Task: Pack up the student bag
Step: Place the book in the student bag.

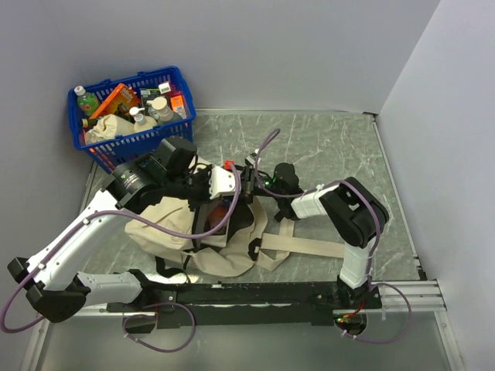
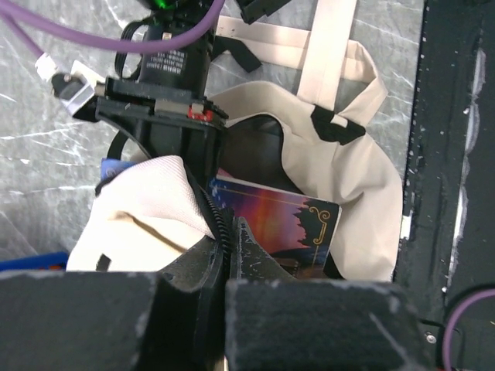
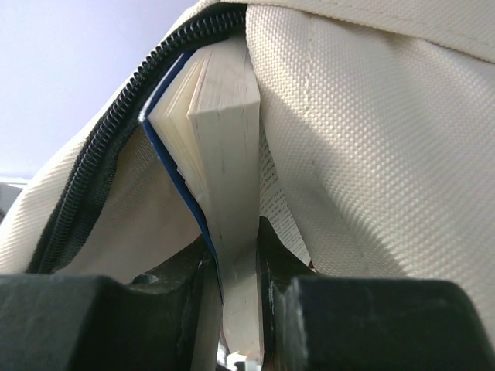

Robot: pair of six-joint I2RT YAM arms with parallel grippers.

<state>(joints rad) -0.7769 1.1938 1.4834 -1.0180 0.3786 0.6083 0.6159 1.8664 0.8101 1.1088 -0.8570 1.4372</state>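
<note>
Right wrist shows my right gripper pinching a blue-covered book between its 2 fingers, the book's far end inside the student bag. My left gripper is clamped on the bag's zipper edge. The bag lies near-centre on the table, near the blue basket.

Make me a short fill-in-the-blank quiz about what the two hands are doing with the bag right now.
1. The right hand is shut on a ____ with a blue cover, pushing it into the bag's opening.
2. The left hand pinches the student bag at the edge of its opening, right on the ____.
3. The plastic basket of bottles in the far left corner is ____ in colour.

Missing words: book; zipper; blue.
</note>
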